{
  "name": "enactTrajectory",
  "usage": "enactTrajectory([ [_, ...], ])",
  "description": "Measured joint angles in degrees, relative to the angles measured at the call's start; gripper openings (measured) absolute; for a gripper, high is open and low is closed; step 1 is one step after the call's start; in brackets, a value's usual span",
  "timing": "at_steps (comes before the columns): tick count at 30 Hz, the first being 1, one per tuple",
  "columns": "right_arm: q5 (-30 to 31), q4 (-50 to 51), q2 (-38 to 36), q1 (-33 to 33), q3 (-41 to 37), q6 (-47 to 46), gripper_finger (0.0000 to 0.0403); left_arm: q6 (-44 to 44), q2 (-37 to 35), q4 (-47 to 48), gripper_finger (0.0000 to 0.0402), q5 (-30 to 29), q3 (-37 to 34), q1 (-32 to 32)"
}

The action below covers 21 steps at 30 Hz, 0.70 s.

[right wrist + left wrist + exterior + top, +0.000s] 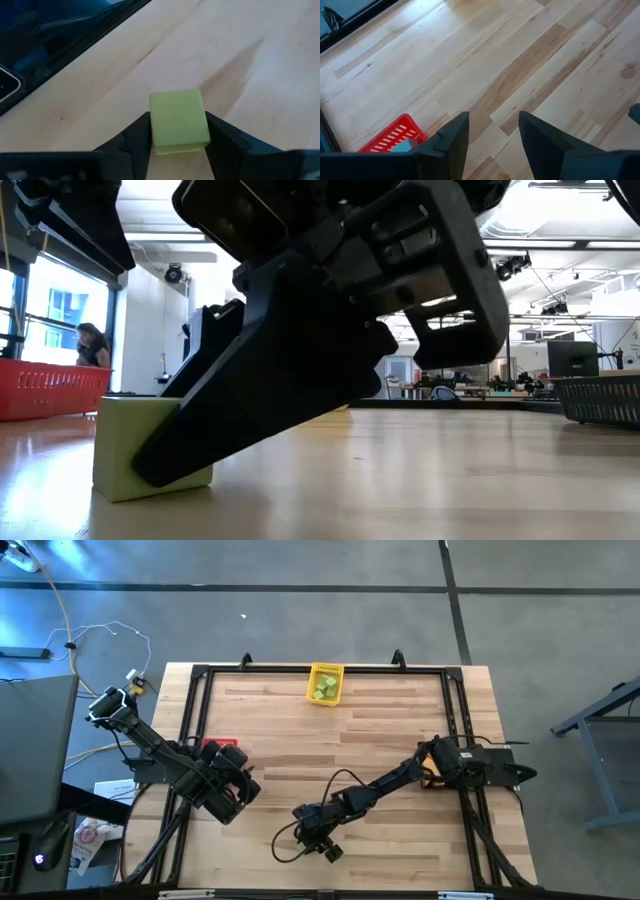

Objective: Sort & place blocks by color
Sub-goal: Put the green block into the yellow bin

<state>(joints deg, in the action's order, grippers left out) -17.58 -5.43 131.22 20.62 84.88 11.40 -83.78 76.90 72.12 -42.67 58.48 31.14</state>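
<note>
A light green cube sits on the wooden table near its front edge, and it also shows in the low view. My right gripper is closing on it and shows near the front centre in the high view. My left gripper is open and empty above the table's left part, beside a red bin that holds a teal block. A yellow bin with light green blocks stands at the far edge. My right gripper is closing on the cube's two opposite side faces with its two fingers. The fingers slant down toward the table from above. The cube stands upright with its bottom on the table.
The red bin lies at the table's left, partly under my left arm, and shows in the low view. A black basket stands at the right. A black frame rims the table. A person is far behind.
</note>
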Motion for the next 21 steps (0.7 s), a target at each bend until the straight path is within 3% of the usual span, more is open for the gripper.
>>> enactTrajectory([
  [5, 0.0, -0.2, 0.0, 0.0, 0.0, -2.9, 0.0104, 0.0, 0.0, 0.0, 0.0157, 0.0, 0.0, 0.0],
  [14, 0.5, 0.2, -0.2, -1.2, 0.1, -7.2, 0.0104, 4.8, 0.0, 0.0, 0.0157, 0.0, 0.0, 0.0],
  [21, 6.3, 4.1, -2.2, -2.7, 0.0, -8.0, 0.0104, 10.0, -0.9, 0.1, 0.0156, 0.5, 0.0, 0.0],
])
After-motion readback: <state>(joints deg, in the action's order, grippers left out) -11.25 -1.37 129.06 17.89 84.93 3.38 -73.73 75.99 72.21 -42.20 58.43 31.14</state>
